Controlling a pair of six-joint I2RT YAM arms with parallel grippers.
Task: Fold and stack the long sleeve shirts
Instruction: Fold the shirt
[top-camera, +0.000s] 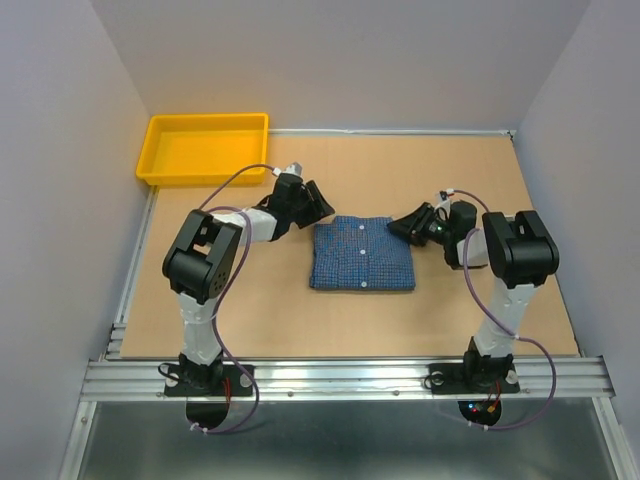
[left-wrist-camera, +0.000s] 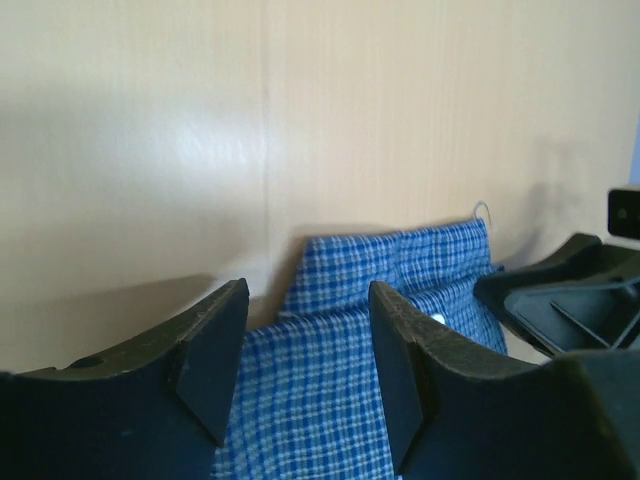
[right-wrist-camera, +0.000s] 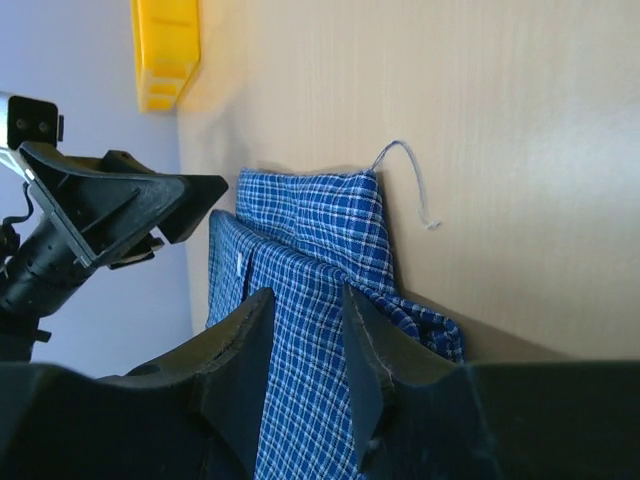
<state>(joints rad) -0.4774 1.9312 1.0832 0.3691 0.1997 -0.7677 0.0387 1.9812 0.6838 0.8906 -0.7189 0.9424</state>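
Flanked the shirt (top-camera: 362, 256), long side running left to right, with left tool (top-camera: 318, 207) and right tool (top-camera: 400, 226) spread empty, equally near.

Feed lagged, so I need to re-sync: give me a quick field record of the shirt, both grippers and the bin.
shirt: blue check, folded into a flat rectangle, buttons facing up, mid-table
left gripper: open, low at the shirt's far left corner, gripping nothing
right gripper: open, low at the shirt's far right corner, gripping nothing
loose thread: trails from a shirt corner onto the table
bin: yellow, far left corner of the table
shirts in view: one
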